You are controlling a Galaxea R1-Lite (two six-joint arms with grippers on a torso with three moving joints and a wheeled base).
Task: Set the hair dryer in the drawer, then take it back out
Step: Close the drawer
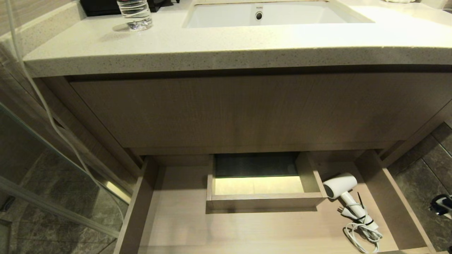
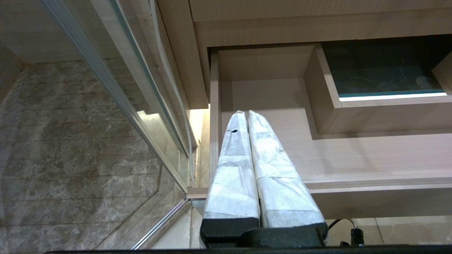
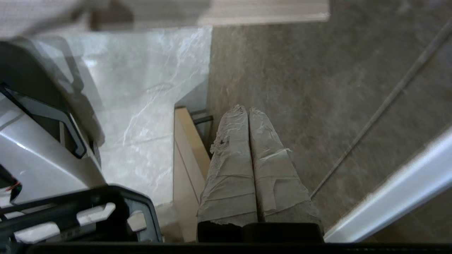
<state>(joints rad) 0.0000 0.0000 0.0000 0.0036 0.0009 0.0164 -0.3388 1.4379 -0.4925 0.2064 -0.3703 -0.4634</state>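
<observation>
Head view first: the drawer (image 1: 268, 229) is pulled wide open under the sink, and the hair dryer (image 1: 344, 192) lies flat on its floor, right of the little boxed cutout (image 1: 263, 187) in the middle, barrel toward the cutout, cord (image 1: 363, 233) bunched at the handle end nearer us. So I'd say the put-in part is done and the take-out part is up next. The right gripper (image 3: 247, 111) hangs over the dark floor tiles right of the drawer, jaws clenched, nothing in them. The left gripper (image 2: 245, 114) is parked by the drawer's left wall, jaws pressed together too. Next move, I reckon: right jaws need to spread, then drop onto the handle. Further back, a water bottle (image 1: 135, 14) sits on the countertop (image 1: 226, 46) beside the basin (image 1: 268, 14).
</observation>
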